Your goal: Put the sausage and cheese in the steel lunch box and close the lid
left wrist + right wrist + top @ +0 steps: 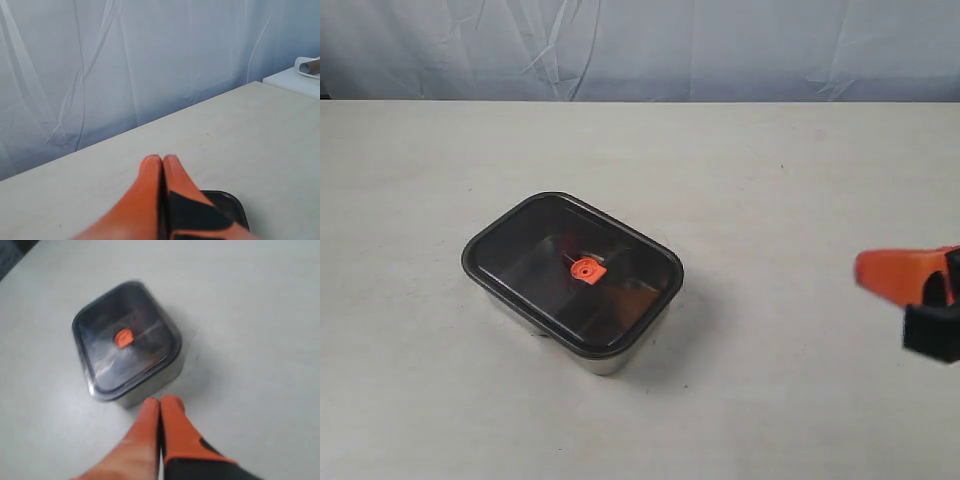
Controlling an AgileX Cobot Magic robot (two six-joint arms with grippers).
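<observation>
1 steel lunch box [607, 362], sitting on the table [790, 170] a bit left of centre, turned at an angle to the table edges. 1 lid [535, 250] on top of it, flat, covering the whole opening, dark rim running all round. 1 orange valve [585, 269] in the middle of the lid. Steel wall only shows below the lid on the near side.

Sausage and cheese: can't make them out. The lid is too dark to read what's under it, only dim shapes and reflections.

2 grippers, both orange-fingered.
- right gripper [160, 401]: pincer closed, fingers pressed together, nothing between them. It's on the right of the scene, well apart from the box, above bare table; in the exterior view it's cut by the right edge. Right wrist view is blurry but shows box and lid whole, beyond the tips.
- left gripper [162, 159]: pincer closed too, tips touching, holding nothing. Outside the exterior view. Its wrist view catches one dark rounded corner of the lid beside the fingers.

Pale wrinkled cloth backdrop [720, 50] along the far edge of the table.
</observation>
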